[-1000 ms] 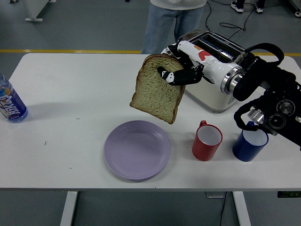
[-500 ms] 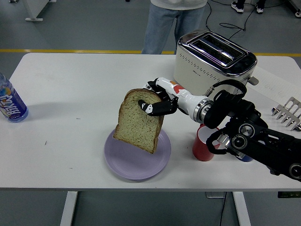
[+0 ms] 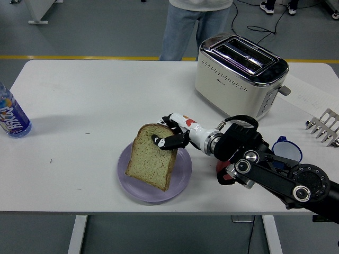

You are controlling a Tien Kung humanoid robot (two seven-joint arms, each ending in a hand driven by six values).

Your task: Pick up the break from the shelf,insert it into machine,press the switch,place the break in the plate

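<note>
Right hand (image 3: 170,138) pinched on the upper edge of the bread (image 3: 152,163), thumb on the near face and fingers behind, slice hanging tilted with its lower edge on or just over the plate (image 3: 183,174); contact not clear. Forearm stretched low from the right over the red cup (image 3: 224,173), wrist turned toward the plate. Better to lower the slice flat onto the plate's middle before spreading the fingers, without dragging the plate or knocking the cup.
</note>
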